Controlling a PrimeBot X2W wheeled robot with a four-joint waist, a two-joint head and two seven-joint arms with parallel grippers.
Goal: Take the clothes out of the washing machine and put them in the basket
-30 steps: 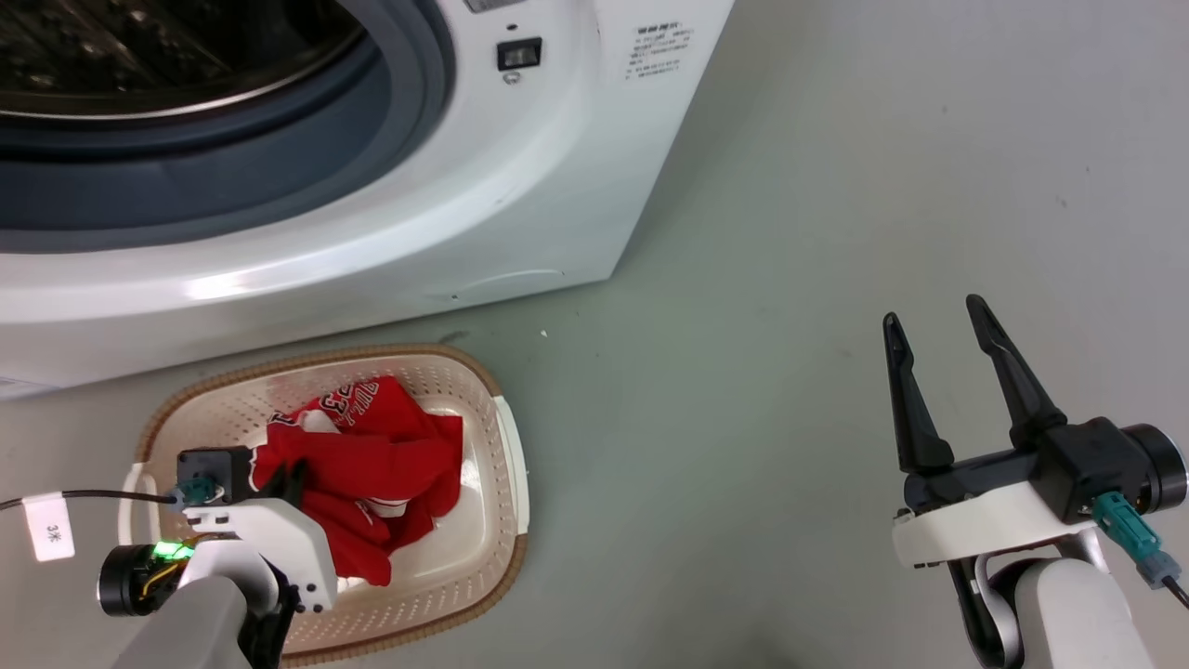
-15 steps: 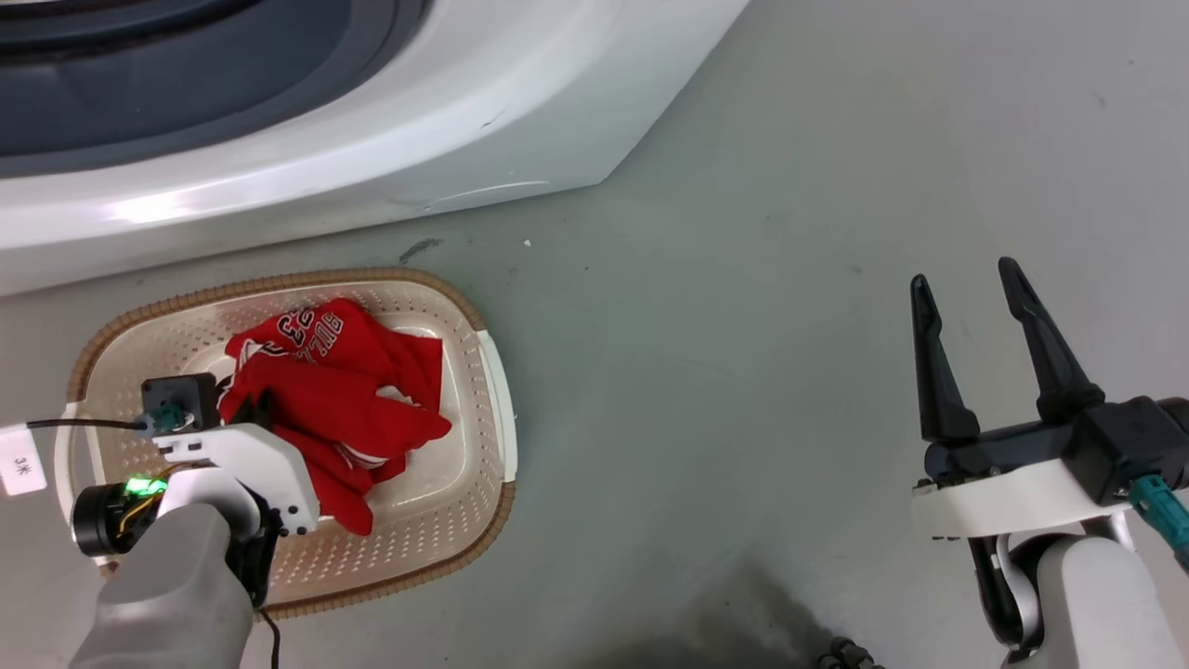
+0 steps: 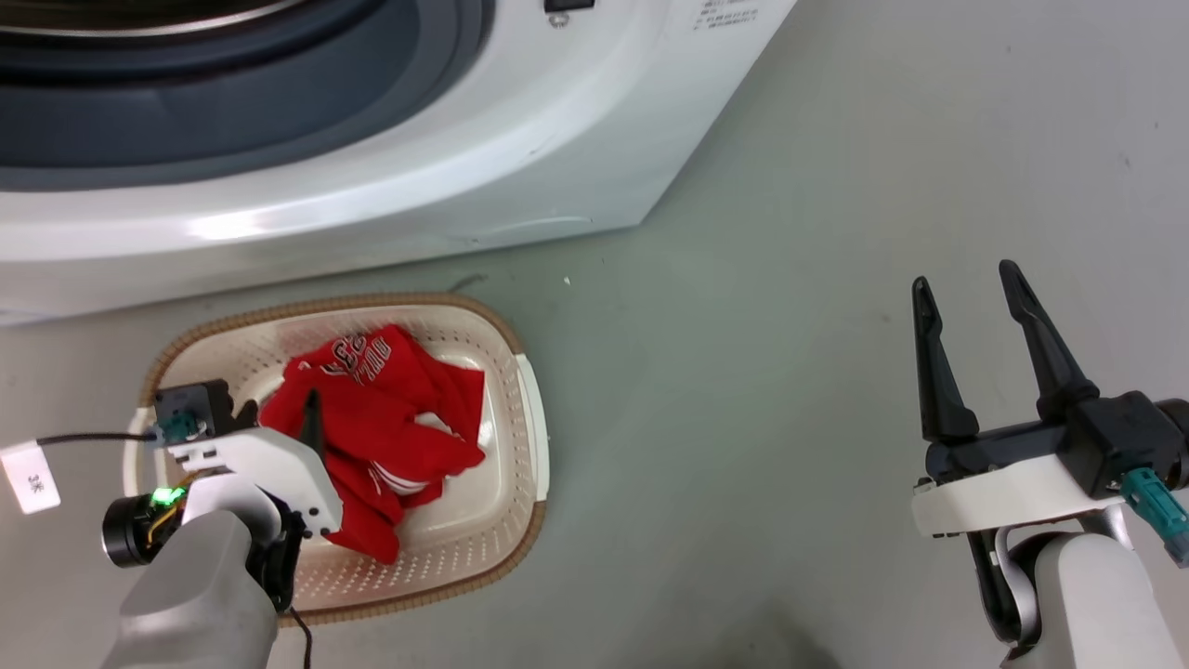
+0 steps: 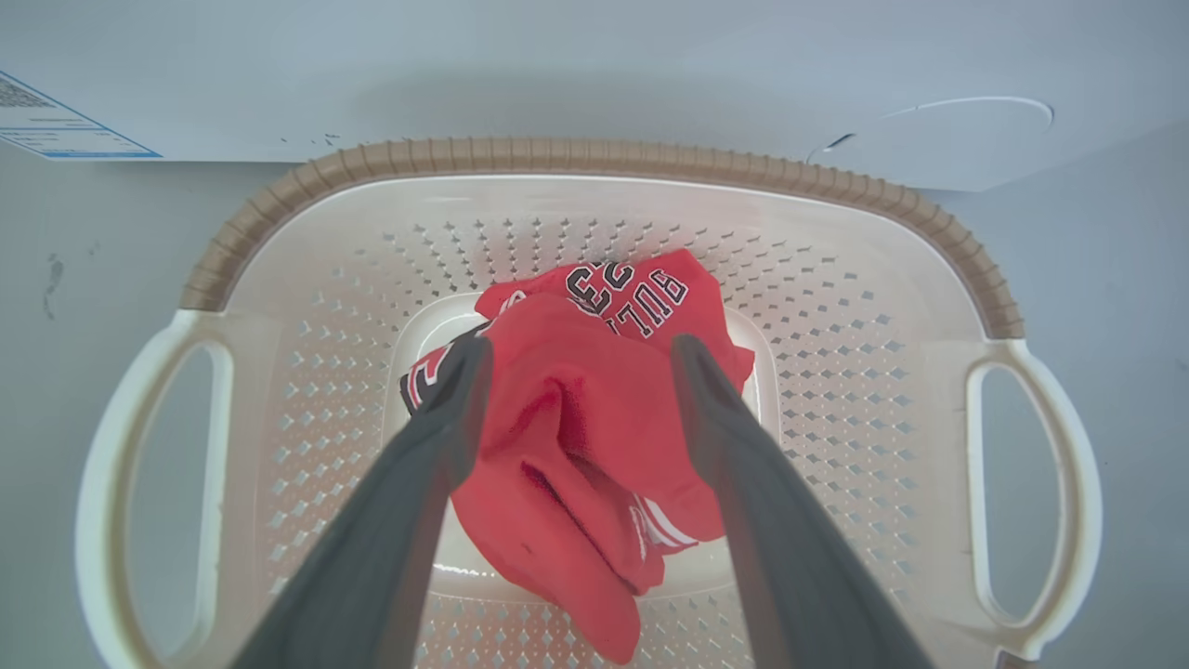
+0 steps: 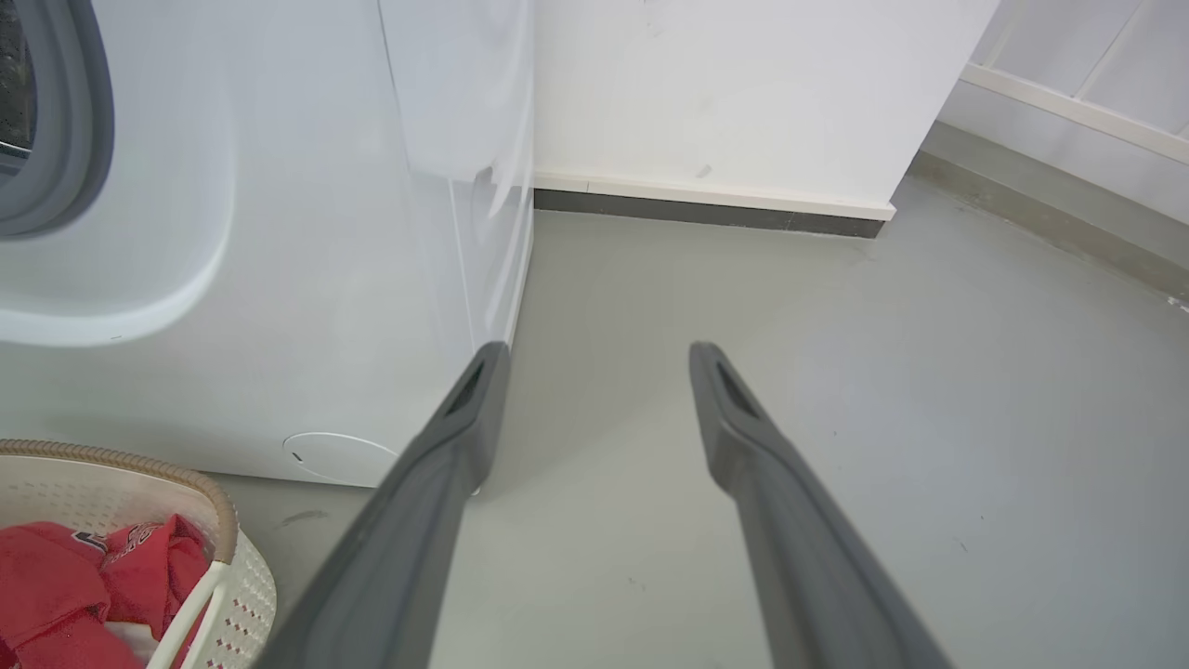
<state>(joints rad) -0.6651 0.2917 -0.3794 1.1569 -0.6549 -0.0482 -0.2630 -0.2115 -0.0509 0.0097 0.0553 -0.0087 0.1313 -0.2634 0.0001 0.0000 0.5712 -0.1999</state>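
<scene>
- the clothes (image 3: 381,418) lie heaped in the middle of the basket (image 3: 525,418), bright red and crumpled, one fold trailing toward the near wall.
- on the top fold there is white lettering edged in black; in the left wrist view it reads "bull" with "23" beside it, both upside down on the clothes (image 4: 576,437).
- the basket stands on the grey floor (image 3: 790,372) just in front of the washing machine (image 3: 464,167); its brown woven-look rim (image 4: 594,153) is close to the machine's white front.
- the left gripper (image 3: 279,418) hangs over the basket with its fingers spread apart, gripping nothing; in its own wrist view the left gripper (image 4: 581,348) frames the red heap between two dark fingers.
- the right gripper (image 3: 964,279) is well apart from the basket, over bare floor, its fingers parted and empty; the right wrist view shows the right gripper (image 5: 599,353) pointing toward a white wall (image 5: 743,93).
- a white tag (image 3: 28,478) on the left arm's cable bears "3" and a second character.
- a sticker (image 3: 729,14) on the machine's front carries print too small to read, as does a blue-edged sticker (image 4: 56,121).
- a corner of the basket (image 5: 139,460) with red cloth shows in the right wrist view.
</scene>
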